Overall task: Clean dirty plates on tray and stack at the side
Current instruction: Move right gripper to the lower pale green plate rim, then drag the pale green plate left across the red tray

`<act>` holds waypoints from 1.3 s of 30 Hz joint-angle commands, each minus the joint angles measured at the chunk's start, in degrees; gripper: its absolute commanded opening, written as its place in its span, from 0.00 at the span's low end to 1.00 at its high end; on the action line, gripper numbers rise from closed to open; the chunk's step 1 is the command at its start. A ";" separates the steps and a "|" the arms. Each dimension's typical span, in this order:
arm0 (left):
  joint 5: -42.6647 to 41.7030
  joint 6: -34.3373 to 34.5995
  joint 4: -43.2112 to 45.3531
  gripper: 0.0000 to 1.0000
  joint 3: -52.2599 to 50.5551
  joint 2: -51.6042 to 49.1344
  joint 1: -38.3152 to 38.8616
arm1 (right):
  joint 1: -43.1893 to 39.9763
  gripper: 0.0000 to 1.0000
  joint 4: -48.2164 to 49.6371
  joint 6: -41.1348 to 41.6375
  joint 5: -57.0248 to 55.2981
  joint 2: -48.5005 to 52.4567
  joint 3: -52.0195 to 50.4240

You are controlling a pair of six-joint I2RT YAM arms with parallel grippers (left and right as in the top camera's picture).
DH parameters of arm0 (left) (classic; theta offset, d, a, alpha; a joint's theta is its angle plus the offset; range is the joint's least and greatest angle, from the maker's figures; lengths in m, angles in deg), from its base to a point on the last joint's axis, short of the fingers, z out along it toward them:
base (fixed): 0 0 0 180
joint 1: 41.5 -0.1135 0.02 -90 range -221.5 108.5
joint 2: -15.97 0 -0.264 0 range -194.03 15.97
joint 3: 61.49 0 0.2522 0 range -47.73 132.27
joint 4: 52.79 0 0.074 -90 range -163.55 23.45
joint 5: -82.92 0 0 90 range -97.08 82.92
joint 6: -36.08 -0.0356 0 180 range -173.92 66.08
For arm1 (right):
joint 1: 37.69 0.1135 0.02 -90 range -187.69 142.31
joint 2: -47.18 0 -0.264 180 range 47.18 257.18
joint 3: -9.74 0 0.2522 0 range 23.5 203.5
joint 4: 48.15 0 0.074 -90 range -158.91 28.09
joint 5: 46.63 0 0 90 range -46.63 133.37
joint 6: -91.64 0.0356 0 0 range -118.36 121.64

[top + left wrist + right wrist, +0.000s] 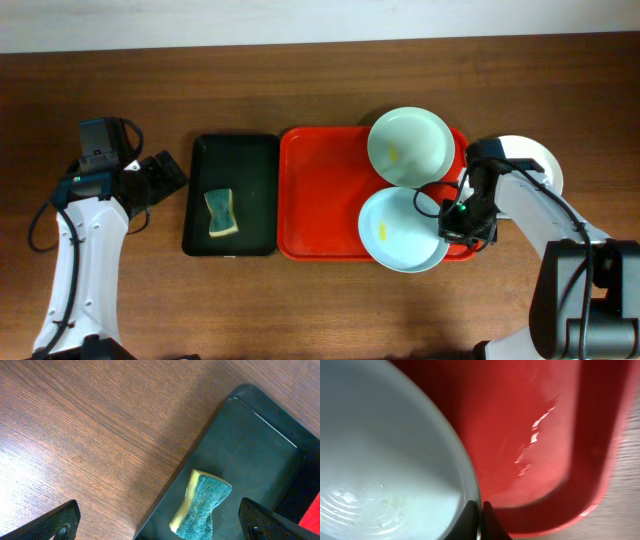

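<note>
Both arms have smooth white shells on the long links and black joints. The left arm [75, 260] has a thin black cable [38, 228] in a loop beside it. The right arm [540, 210] shows a small green light [462, 208]. The left pincer [172, 177] has matte black fingers [57, 522].

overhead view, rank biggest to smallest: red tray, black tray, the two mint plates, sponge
1. red tray
2. black tray
3. upper mint plate and lower mint plate: they look alike, so not ranked
4. sponge
</note>
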 commanded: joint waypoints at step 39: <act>-0.26 0.76 0.09 0.99 0.81 0.76 -0.28 | 22.49 0.04 25.66 26.77 1.29 -0.37 -2.56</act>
